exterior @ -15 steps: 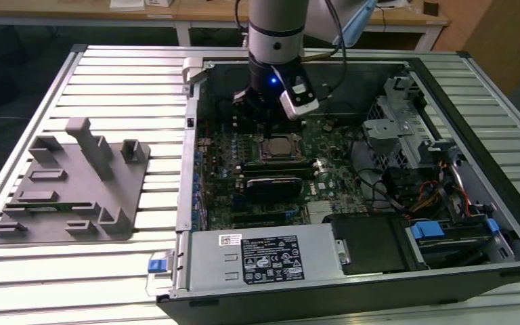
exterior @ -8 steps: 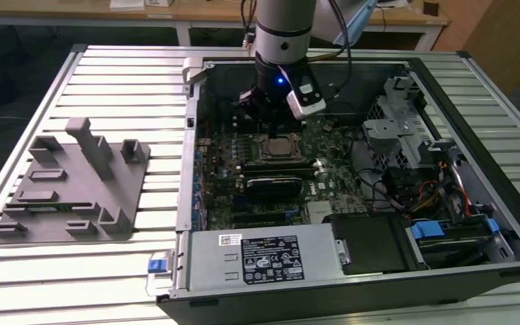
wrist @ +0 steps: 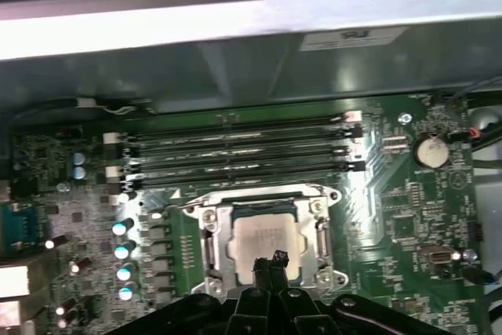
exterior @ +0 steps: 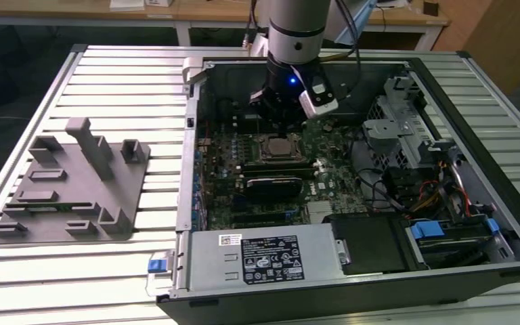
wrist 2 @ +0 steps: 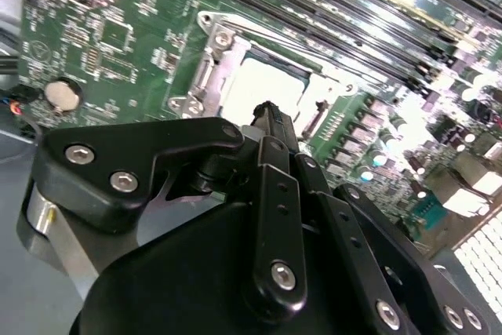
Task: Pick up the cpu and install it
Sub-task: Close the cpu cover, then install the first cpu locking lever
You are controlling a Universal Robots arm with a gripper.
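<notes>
Your one arm (exterior: 294,27) reaches down into the open computer case (exterior: 477,101), with the tool (exterior: 283,125) hanging just above the socket (exterior: 278,147). One cpu (wrist: 264,238) is in view and it already sits inside the socket frame, silver top up. In both wrist views the tool's fingertips (wrist: 269,264) come together to a narrow point right over the near edge of the cpu (wrist 2: 263,88); nothing is gripped between them, and I can't tell whether they touch the chip.

Counts for you: one case lying on its side on the slatted bench (exterior: 106,88), one motherboard (exterior: 332,176), four long memory slots (wrist: 239,151) in a row on each of two opposite sides of the socket, one coin battery (wrist: 428,150), one grey tray (exterior: 66,186) with upright posts, and one power supply box (exterior: 260,256) at the near end of the case.

Edges: the socket's metal frame (wrist: 212,233) surrounds the cpu on all sides. The memory slots run along two opposite sides of it, and a row of round capacitors (wrist: 121,260) stands along another. The case wall (exterior: 190,135) rises between the motherboard and the tray.

Room: the tray sits well apart from the case, toward the exterior view's left, with bare bench slats around it. Inside the case, the drive cage (exterior: 400,125) and cable bundle (exterior: 422,196) crowd the exterior view's right side. Above the socket itself it's open apart from your tool.
</notes>
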